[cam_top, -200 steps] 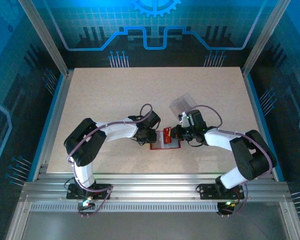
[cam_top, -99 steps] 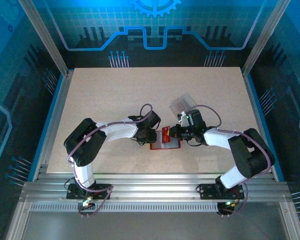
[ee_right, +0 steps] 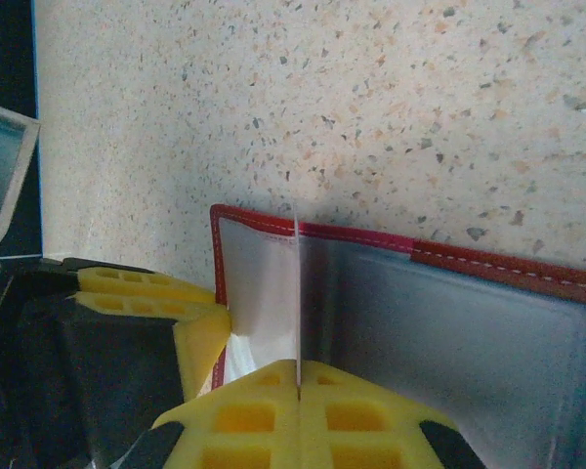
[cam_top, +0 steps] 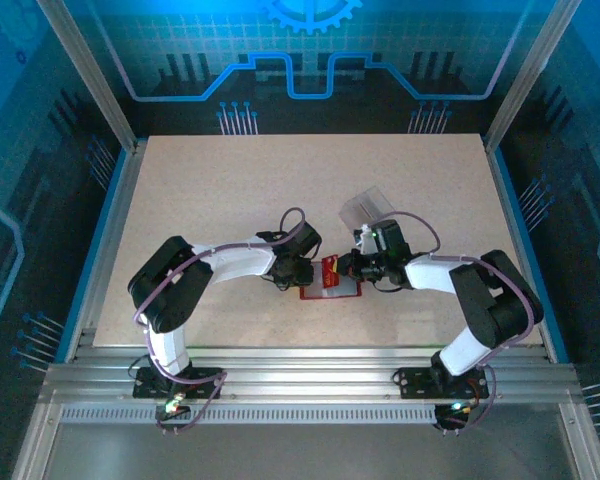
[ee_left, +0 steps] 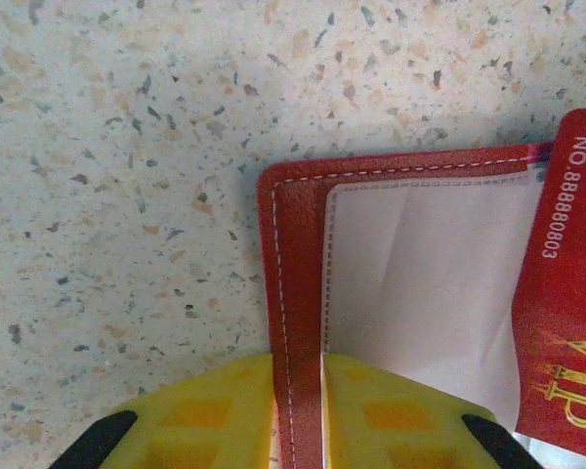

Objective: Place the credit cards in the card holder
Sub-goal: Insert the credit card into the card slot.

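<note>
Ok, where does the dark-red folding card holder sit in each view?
Top external: the dark-red folding card holder lies mid-table, just right of the left gripper.
Left wrist: card holder right of centre, reaching the right and bottom edges.
Right wrist: card holder open across the lower half.
Shared landmark: the left gripper clamped on its stitched red edge.

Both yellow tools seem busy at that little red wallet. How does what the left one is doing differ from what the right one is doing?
The left tool pinches the card holder by its red stitched border. The right tool clamps a thin card that stands edge-on over the open holder. The left tool's jaws sit slightly apart around that border, while the right tool's jaws almost meet on the card. Both are yellow, and both are shut on something.
</note>
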Controlling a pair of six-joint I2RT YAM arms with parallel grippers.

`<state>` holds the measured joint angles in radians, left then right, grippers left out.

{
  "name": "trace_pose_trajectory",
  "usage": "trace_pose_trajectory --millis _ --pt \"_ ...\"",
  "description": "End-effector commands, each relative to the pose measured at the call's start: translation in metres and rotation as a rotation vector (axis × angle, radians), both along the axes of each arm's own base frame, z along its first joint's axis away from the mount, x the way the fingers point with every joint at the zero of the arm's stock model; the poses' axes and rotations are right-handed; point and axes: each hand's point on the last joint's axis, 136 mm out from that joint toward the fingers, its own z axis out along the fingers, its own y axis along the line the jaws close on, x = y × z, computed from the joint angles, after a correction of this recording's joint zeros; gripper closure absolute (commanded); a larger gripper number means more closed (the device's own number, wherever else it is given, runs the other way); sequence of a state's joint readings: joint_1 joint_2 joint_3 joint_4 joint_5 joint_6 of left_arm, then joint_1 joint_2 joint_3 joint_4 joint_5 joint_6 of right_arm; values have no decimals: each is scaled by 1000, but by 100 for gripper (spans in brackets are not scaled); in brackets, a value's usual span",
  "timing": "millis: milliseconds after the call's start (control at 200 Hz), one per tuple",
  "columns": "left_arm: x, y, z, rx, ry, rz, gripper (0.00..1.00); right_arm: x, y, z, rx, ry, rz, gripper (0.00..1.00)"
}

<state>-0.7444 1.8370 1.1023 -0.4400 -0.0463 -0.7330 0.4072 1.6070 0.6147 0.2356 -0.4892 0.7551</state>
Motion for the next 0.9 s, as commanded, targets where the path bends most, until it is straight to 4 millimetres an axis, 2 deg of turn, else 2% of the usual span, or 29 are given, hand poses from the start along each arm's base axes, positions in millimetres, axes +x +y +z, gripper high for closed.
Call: trace_pose_trajectory --millis 0,465,895 --pt "-18 -1 -15 15 63 -21 79 3 3 1 56 19 0 99" --pt "-19 0 -17 19 67 -19 79 4 1 4 110 55 -17 100" --pt "-19 0 -17 18 65 -17 79 -9 0 -9 90 108 -7 100"
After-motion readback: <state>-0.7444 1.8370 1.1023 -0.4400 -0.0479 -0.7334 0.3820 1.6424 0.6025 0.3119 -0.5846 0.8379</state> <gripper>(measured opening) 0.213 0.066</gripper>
